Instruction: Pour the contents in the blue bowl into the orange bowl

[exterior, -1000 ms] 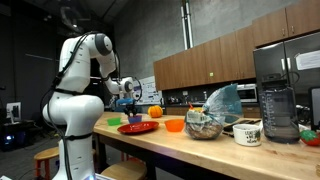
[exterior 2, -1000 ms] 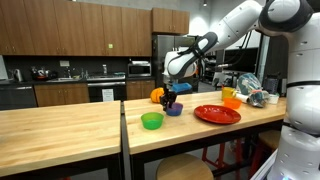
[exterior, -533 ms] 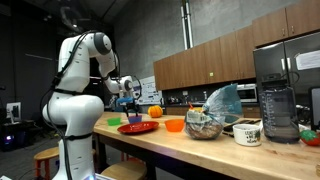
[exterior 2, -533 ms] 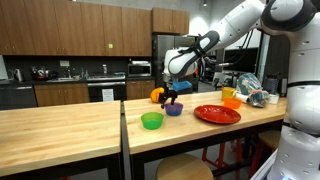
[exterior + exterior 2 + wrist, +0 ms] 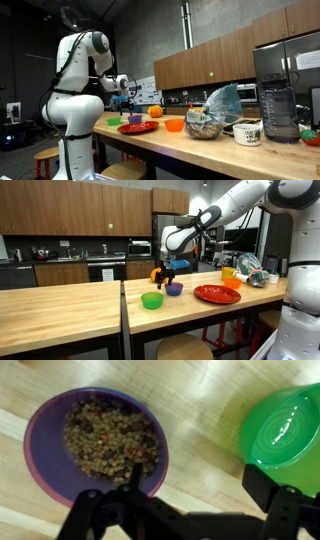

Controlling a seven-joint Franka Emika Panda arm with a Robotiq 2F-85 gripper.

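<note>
The blue bowl [image 5: 95,445] fills the left of the wrist view, bluish-purple and holding a heap of small brown and reddish grains. It rests on the wooden counter beside the lime-green bowl [image 5: 285,425]. My gripper [image 5: 198,482] hangs open above the counter; one finger overlaps the blue bowl's rim, the other stands by the green bowl, and only bare wood lies between them. In both exterior views the gripper [image 5: 124,99] [image 5: 166,272] hovers just above the blue bowl [image 5: 135,119] [image 5: 173,289]. The orange bowl [image 5: 174,125] [image 5: 231,281] sits farther along, beyond the red plate [image 5: 137,127] [image 5: 217,294].
An orange fruit [image 5: 154,111] [image 5: 157,275] lies behind the blue bowl. The green bowl [image 5: 151,300] is near the counter's front edge. Farther along stand a plastic bag of items [image 5: 215,110], a white mug [image 5: 247,133] and a blender jar [image 5: 279,110].
The jaws have opened wide and let go of the blue bowl, and the gripper has lifted slightly above it. The bowl stays on the counter.
</note>
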